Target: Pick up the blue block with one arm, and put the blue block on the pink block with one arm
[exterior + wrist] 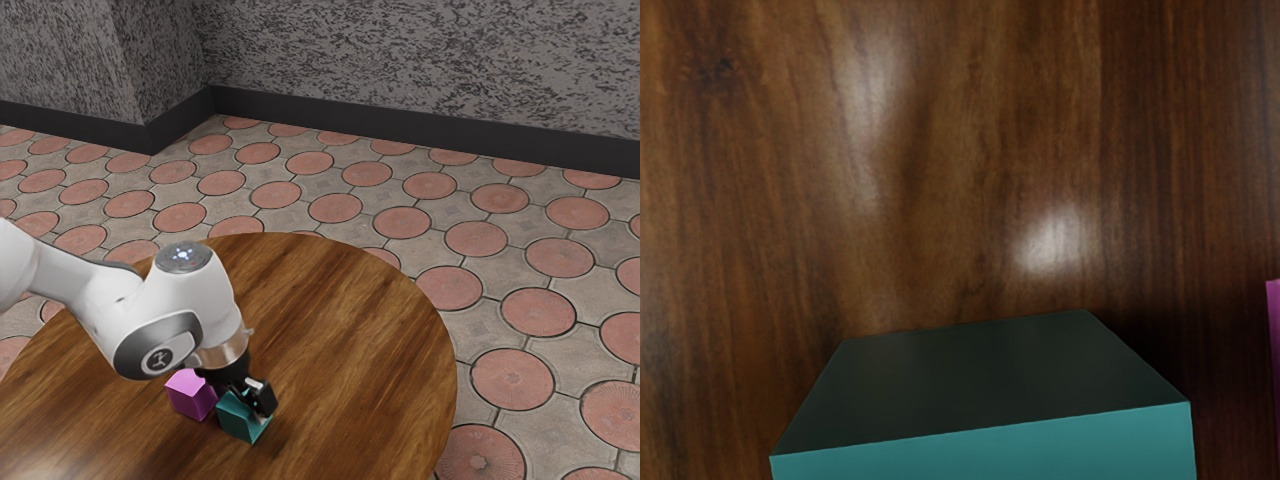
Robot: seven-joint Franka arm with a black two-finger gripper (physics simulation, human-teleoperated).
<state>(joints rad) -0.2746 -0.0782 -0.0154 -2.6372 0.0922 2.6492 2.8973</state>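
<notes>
Table point(390, 330): round, wood-grained, carrying the pink block point(190, 393) near its middle. Arm point(150, 310) is seen reaching in from the exterior view's left and bent down over the pink block's neighbourhood. Blue block point(240, 418), teal in shade, is found just beside the pink block, on the side toward the exterior view's right, at table level and slightly skewed to it. Gripper point(248, 392) is lowered onto the blue block; its black fingers appear clenched against two opposite sides of it.

Step judged in hand: the grasp, lift not yet made. Next move calls for a straight lift above the pink block's top, a short sideways carry over the pink block, then a square set-down.
</notes>
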